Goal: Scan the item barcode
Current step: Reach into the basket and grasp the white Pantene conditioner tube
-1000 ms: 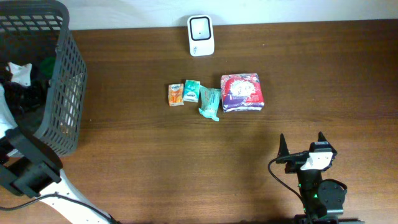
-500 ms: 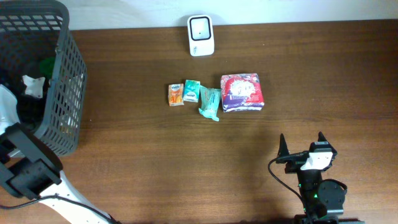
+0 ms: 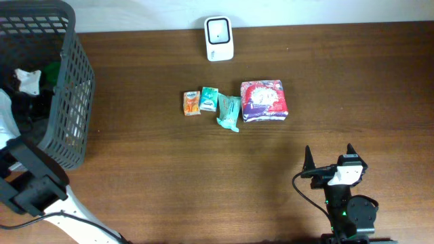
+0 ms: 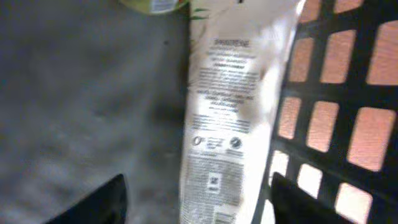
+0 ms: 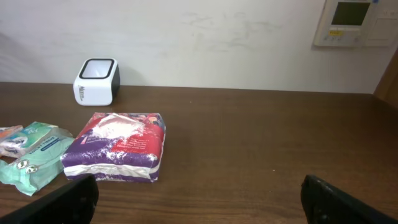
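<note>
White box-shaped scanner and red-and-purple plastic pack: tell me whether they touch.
Apart. The overhead view shows a stretch of bare wooden table between the white box-shaped scanner and the red-and-purple plastic pack.

A dark plastic mesh basket stands at the left rear of the brown wooden table. In it, against its wall, lies a white printed plastic tube. A white box-shaped scanner stands at the middle rear. In front of it, left to right, lie a small orange packet, a small teal packet, a pale green wipes pack and a red-and-purple soft pack.
</note>
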{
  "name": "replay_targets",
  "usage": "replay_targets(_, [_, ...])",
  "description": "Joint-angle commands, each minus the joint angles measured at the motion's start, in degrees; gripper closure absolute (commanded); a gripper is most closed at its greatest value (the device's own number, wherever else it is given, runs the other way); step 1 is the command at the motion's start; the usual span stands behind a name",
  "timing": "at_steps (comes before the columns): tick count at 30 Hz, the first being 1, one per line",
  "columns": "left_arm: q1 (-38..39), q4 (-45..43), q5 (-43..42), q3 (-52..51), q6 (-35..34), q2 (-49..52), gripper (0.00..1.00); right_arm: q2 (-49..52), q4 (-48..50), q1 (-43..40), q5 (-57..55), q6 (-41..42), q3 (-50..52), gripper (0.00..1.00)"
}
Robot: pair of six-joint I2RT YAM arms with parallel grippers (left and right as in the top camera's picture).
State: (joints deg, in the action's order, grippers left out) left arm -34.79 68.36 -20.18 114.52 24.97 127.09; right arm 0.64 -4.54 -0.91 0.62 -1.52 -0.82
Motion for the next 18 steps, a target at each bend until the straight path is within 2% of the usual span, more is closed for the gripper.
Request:
replay_targets(1, [0.74, -0.94, -2.97, -4.02, 3.50, -0.31, 0.13, -0.33, -0.07, 0.52, -0.68, 0.46, 0.50, 0.01])
replay_targets(8, [1.36, -4.68, 0.50, -10.32, 4.50, -0.31, 0.16, -0.33, -0.07, 0.52, -0.68, 0.46, 0.50, 0.01])
replay_targets(10, [1.36, -6.29, 2.05, -11.54, 4.48, -0.31, 0.28, -0.33, -0.07, 0.52, -0.68, 0.46, 0.50, 0.01])
replay_targets(12, [1.36, -7.76, 6.99, -13.20, 4.24, -0.31, 0.32, -0.33, -0.07, 0.52, -0.68, 0.46, 0.50, 0.01])
replay_targets(14, [1.07, -8.57, 9.84, -14.75, 4.24, -0.31, 0.42, -0.33, -0.07, 0.52, -0.68, 0.46, 0.50, 0.01])
replay_targets(16, [0.85, -9.07, 10.01, -14.99, 3.61, -0.31, 0.53, -0.33, -0.07, 0.52, -0.68, 0.46, 0.50, 0.01])
replay_targets(18, [0.81, -9.44, 9.97, -14.25, 0.26, -0.35, 0.60, -0.33, -0.07, 0.52, -0.68, 0.46, 0.50, 0.01])
